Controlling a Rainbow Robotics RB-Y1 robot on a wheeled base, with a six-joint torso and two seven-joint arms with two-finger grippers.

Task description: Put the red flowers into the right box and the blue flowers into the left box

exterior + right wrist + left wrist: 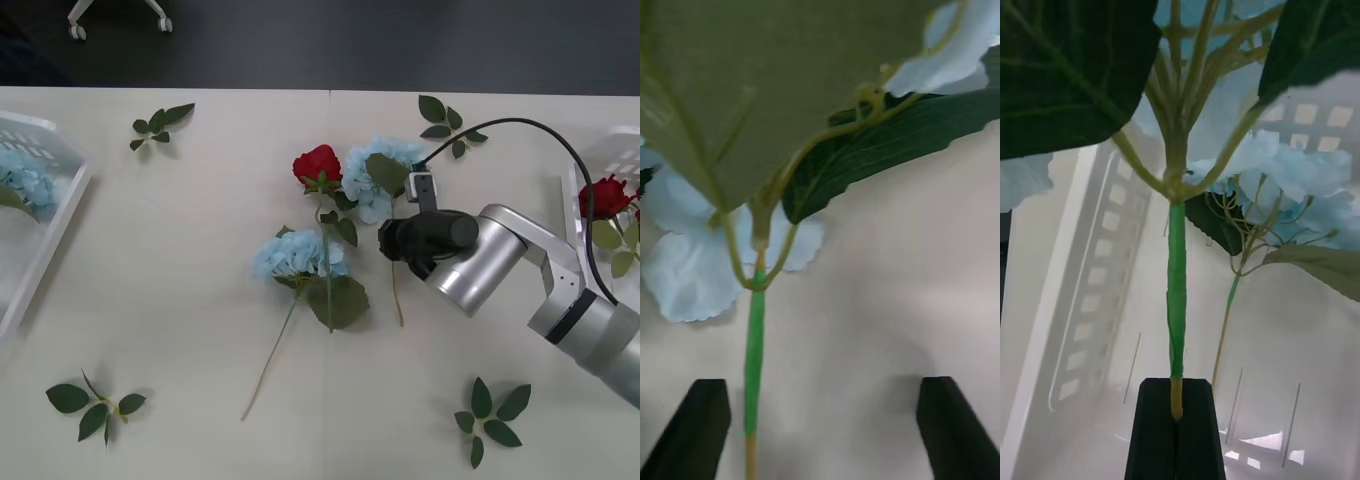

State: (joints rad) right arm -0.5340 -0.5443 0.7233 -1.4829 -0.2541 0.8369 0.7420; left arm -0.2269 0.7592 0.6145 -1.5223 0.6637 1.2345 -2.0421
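Observation:
My right gripper [824, 390] is open and low over the table, its black fingers either side of the green stem [753, 352] of a blue flower [375, 172] at mid-table. A red flower [317, 165] lies next to that bloom, with another blue flower [298, 255] in front of it. The right box [600, 155] at the right edge holds a red flower [603, 195]. The left box [55, 130] at the left edge holds a blue flower [25, 180]. My left gripper [1177, 390] is shut on the stem of a blue flower [1247, 161] above the left box [1090, 300].
Loose green leaf sprigs lie at the back left [160, 125], back right [445, 125], front left [95, 405] and front right [490, 415]. The right arm's black cable [530, 130] arcs over the table toward the right box.

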